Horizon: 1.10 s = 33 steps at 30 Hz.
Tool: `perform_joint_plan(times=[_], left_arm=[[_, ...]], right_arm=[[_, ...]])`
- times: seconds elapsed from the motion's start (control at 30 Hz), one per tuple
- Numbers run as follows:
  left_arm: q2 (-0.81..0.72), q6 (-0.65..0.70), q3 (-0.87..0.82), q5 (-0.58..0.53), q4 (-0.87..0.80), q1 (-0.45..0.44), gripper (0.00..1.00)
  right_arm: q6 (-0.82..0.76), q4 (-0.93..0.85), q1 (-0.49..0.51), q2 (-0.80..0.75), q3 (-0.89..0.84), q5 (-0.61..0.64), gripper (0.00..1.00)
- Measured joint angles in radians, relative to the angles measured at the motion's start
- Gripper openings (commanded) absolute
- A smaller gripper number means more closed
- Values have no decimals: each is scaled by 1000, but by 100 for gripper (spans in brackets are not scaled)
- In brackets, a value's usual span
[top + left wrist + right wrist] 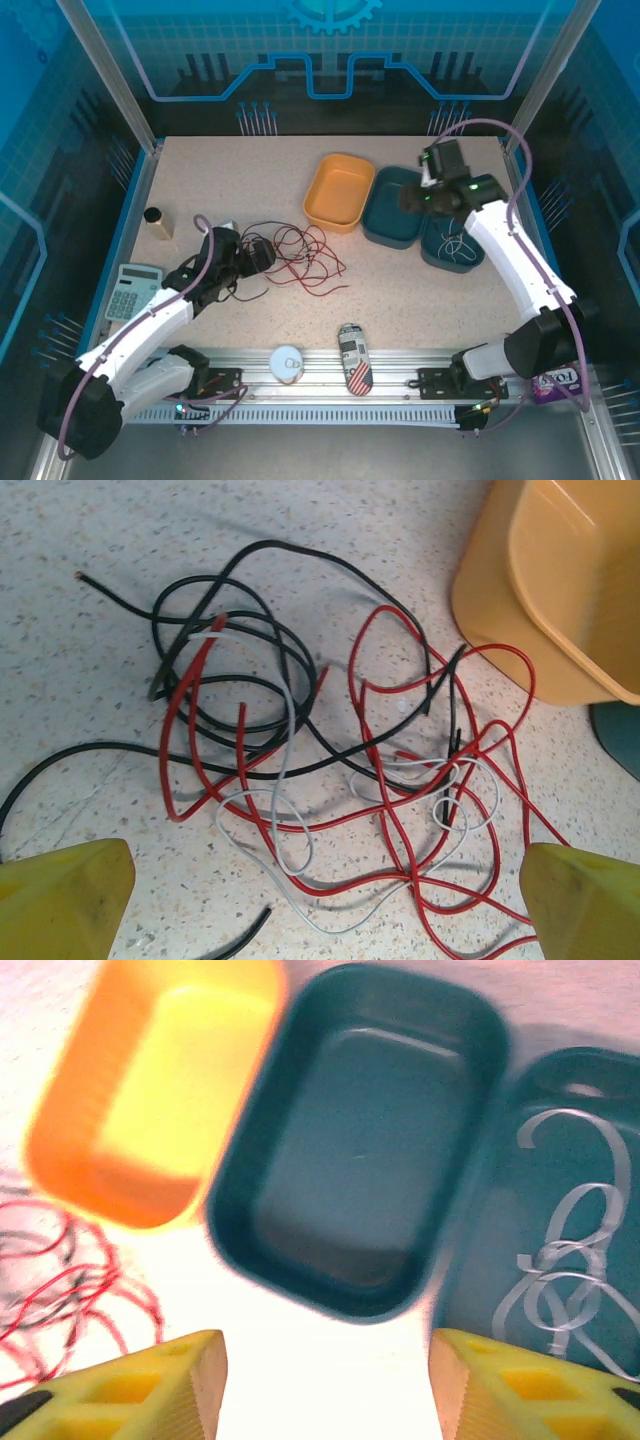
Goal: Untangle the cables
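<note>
Can (354, 372) and a white disc (286, 361) lie on the near rail, well apart from the work and of no part in it.

Left gripper (320, 910): jaws spread wide, nothing between them, hanging low at the near edge of the tangle, with its fingertips (70, 900) framing it. Judgement: posed to choose a strand, not committed to one.

Cables (300, 255): the main tangle lies on the table left of centre, just beside the orange bin (340, 192). The red cable (400, 810) loops widest and crosses itself many times. The black cable (240, 680) coils at the left, one free end out on bare table. A white strand (285, 830) threads through both. Judgement: still knotted, and the black free end is the easiest start.

Middle bin (360, 1160), teal: empty.

Far bin (475, 1280), teal: holds a coiled white cable (565, 1270), separate from the rest. Judgement: the bins serve as drop points for freed strands.

Right gripper (325, 1390): jaws parted and empty, poised above the two teal bins.
</note>
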Motion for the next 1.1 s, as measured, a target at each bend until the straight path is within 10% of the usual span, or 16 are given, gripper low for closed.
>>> perform_joint_plan(times=[0.63, 1.1], left_arm=[[106, -180, 39, 246, 11, 368, 99], [107, -233, -44, 297, 30, 463, 99]], right_arm=[[-10, 97, 610, 588, 363, -10, 46], [-50, 12, 691, 882, 595, 11, 46]])
